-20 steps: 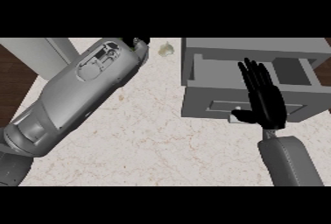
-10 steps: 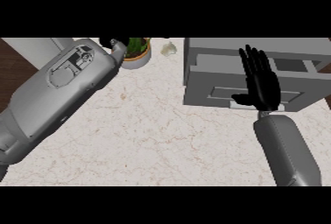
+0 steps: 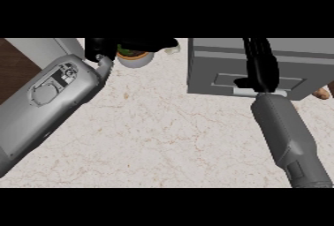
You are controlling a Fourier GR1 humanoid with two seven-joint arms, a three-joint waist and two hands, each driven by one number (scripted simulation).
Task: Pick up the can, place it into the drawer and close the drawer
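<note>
The grey drawer unit (image 3: pixel 215 66) stands at the back right, and its drawer front sits flush with the box. My right hand (image 3: pixel 259 66) lies against that front with its fingers straight, pointing away from me, just above the recessed handle (image 3: pixel 287 83). My left forearm (image 3: pixel 52 97) comes in from the lower left, and my left hand (image 3: pixel 134 44) shows as a dark shape at the top edge, over a small potted plant (image 3: pixel 134 58). No can shows anywhere in the view.
A pale marble counter (image 3: pixel 163 132) fills the middle. A dark wooden strip (image 3: pixel 16 66) runs along the far left. A small whitish object (image 3: pixel 173 50) lies beside the pot, and something brownish (image 3: pixel 321 93) peeks in at the right edge.
The drawer stood open with its inside showing; now its front is flush with the unit. My right hand moved forward with it. My left hand shifted left and back toward me.
</note>
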